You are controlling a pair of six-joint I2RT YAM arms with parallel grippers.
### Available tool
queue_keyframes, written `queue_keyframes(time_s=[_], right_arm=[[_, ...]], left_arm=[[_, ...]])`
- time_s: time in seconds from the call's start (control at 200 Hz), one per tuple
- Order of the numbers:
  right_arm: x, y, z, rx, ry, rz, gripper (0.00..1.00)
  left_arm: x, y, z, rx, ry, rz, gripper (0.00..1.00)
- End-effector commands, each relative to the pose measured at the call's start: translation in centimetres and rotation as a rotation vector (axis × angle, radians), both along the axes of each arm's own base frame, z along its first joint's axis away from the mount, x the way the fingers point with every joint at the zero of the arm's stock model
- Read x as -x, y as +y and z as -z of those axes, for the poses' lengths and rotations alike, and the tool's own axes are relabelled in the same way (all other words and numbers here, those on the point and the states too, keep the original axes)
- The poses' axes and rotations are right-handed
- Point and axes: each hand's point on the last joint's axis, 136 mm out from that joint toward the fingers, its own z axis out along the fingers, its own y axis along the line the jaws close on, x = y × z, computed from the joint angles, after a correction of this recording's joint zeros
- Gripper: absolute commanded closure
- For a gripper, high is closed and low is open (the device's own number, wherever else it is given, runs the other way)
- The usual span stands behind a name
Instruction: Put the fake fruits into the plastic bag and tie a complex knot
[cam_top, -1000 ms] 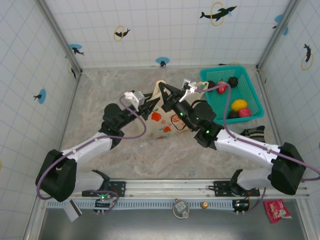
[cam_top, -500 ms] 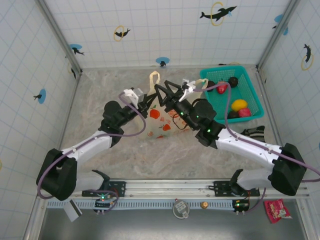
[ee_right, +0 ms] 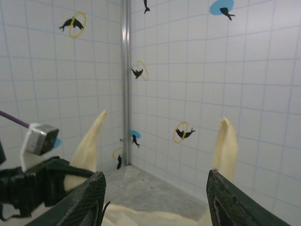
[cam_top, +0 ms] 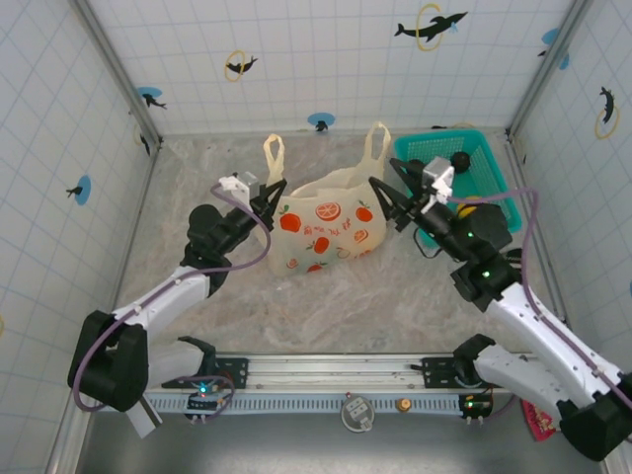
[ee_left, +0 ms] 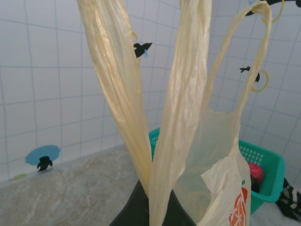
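The cream plastic bag point(cam_top: 326, 229), printed with red fruit, lies spread on the floor between the arms, its two loop handles standing up. My left gripper point(cam_top: 270, 194) is shut on the base of the left handle point(ee_left: 117, 84), whose strands rise from between the jaws point(ee_left: 153, 205). My right gripper point(cam_top: 387, 190) stands open beside the right handle point(cam_top: 377, 140), nothing between its fingers point(ee_right: 87, 200); that handle point(ee_right: 225, 146) rises just behind the right finger. Fake fruits, a dark one point(cam_top: 459, 160) and a yellow one point(cam_top: 476, 206), lie in the teal basket point(cam_top: 491, 153); a pink one point(ee_left: 255, 172) shows too.
The teal mesh basket point(ee_left: 265, 160) stands at the back right, close behind my right arm. Tiled walls enclose the marble floor point(cam_top: 197, 178) on three sides. A metal rail point(cam_top: 326, 370) runs along the near edge.
The arms have drawn apart and the bag has spread wide between them. The right gripper has opened and let go of the bag; the left has shut on its handle and pulled left.
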Motion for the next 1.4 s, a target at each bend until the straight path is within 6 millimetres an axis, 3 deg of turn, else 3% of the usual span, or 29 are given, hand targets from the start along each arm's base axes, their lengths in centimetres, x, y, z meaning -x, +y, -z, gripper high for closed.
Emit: queue_keyframes(time_s=[0.0,0.16,0.32,0.45,0.58,0.771,0.896,0.976,1.126,1.281,1.396], right_arm=[[-0.5,-0.8,2.8,0.064,-0.013,-0.007,0.39],[-3.3,-1.2,4.4,0.043,0.021,-0.04,0.21],[-5.6,-0.8,4.7,-0.013,0.038,-0.226,0.13],[-6.6,0.0,4.0,-0.056,0.047,-0.4,0.13],[-8.0,2.8,4.6,-0.042,0.107,-0.545,0.13],[-10.6,4.7,5.7,-0.033,0.129,-0.56,0.17],[-11.9,5.4,6.1,-0.081,0.167,-0.585,0.24],[-11.8,6.2,6.1,-0.104,0.166,-0.623,0.4],[-12.8,6.1,5.9,-0.098,0.152,-0.524,1.0],[-14.3,6.1,6.9,0.131,0.142,-0.161,1.0],[-13.9,5.7,7.5,0.25,0.119,0.074,1.0]], left_arm=[[0.6,-0.1,-2.4,0.032,-0.062,0.05,1.0],[0.6,-1.1,-2.5,0.039,-0.043,0.139,1.0],[1.3,-1.6,-1.9,0.045,-0.035,0.188,1.0],[1.4,-1.7,-1.7,0.04,-0.034,0.202,1.0],[1.5,-1.9,-1.5,0.036,-0.028,0.215,1.0],[1.2,-1.8,-1.5,0.035,-0.031,0.222,1.0],[0.8,-1.5,-1.6,0.063,-0.002,0.228,1.0],[0.6,-1.6,-1.7,0.067,0.005,0.235,1.0],[0.2,-1.6,-2.0,0.055,0.017,0.223,1.0],[-1.1,-1.3,-2.7,0.011,0.042,0.16,1.0],[-2.5,-1.3,-3.7,-0.008,0.09,0.123,1.0]])
